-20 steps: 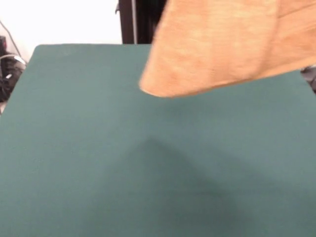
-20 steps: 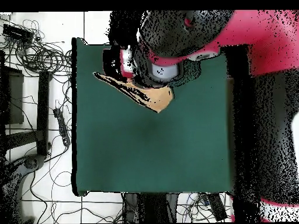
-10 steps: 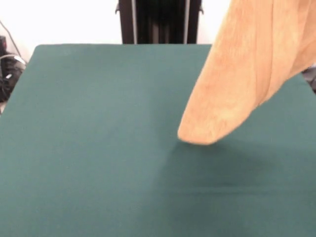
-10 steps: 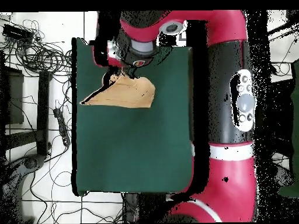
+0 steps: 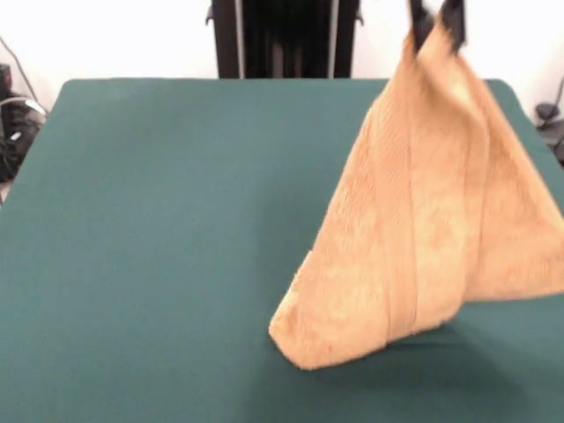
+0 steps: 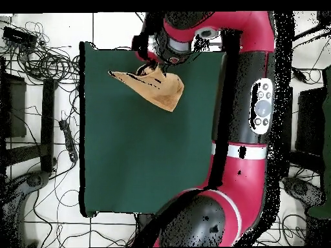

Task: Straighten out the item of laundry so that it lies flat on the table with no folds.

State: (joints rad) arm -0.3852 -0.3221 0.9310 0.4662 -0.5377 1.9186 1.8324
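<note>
Orange-tan terry hand towel hangs tent-like from the black tool, pinched at its top corner, low end at or just above the dark green cloth counter near the front middle. Soft, light, limp: will drape and crease. Better holds: hemmed corners, then drag flat.

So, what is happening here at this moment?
The robot's gripper is shut on one corner of the orange-tan towel and holds it up above the green table. The towel hangs down in a cone shape with long folds. Its lowest corner is at or just above the cloth surface; I cannot tell if it touches. In the overhead view the towel is under the arm's wrist. It is not yet flat.
</note>
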